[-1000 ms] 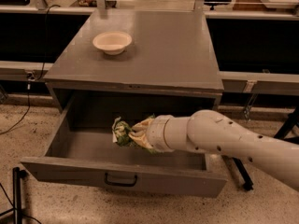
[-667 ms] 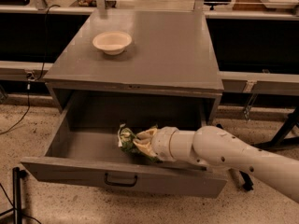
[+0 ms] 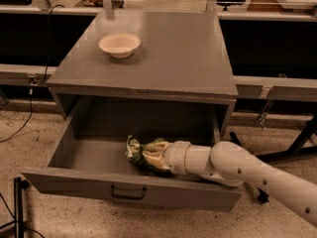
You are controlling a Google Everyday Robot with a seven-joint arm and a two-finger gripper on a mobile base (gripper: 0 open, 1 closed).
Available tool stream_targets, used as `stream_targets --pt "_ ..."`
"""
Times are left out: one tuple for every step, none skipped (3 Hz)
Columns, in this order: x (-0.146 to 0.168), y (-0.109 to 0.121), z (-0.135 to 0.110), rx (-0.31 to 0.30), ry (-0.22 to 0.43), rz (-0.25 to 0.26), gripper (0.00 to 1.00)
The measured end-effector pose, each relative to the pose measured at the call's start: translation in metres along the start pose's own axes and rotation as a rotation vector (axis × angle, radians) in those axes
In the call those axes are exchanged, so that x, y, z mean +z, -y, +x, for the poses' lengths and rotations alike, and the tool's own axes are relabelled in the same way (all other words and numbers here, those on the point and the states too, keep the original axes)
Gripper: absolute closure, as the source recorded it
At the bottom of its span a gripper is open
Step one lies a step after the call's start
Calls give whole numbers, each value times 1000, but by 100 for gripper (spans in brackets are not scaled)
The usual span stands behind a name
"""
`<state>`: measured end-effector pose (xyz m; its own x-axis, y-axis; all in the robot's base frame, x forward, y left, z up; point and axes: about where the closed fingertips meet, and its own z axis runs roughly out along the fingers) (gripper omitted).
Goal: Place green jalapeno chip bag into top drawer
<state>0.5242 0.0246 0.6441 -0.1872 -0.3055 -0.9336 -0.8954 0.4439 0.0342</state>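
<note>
Sunk lower into the grey metal top drawer [image 3: 74, 180], the pincer [image 3: 149, 155] is letting go of the crumpled, glossy green jalapeno chip bag [image 3: 132, 150].

Dim, warm light falls from above. The grey counter [image 3: 188, 58] carries a soft pale sheen round the bowl [image 3: 119, 44]. The open drawer [image 3: 74, 178] lies dark under the counter's shadow. Low inside it, the tool [image 3: 146, 156] is releasing the bag [image 3: 132, 150] in half shade.

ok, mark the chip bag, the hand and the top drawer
green jalapeno chip bag [image 3: 132, 149]: camera view, crumpled left end.
hand [image 3: 150, 155]: camera view, between its fingertips, inside the drawer.
top drawer [image 3: 69, 180]: camera view, front panel.
</note>
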Motion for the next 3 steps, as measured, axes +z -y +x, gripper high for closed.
stream_targets --pt "1 -1 -1 -3 1 -3 57" --pt "2 -2 -1 -3 1 -6 36" --pt "3 -3 -2 -4 1 -9 13"
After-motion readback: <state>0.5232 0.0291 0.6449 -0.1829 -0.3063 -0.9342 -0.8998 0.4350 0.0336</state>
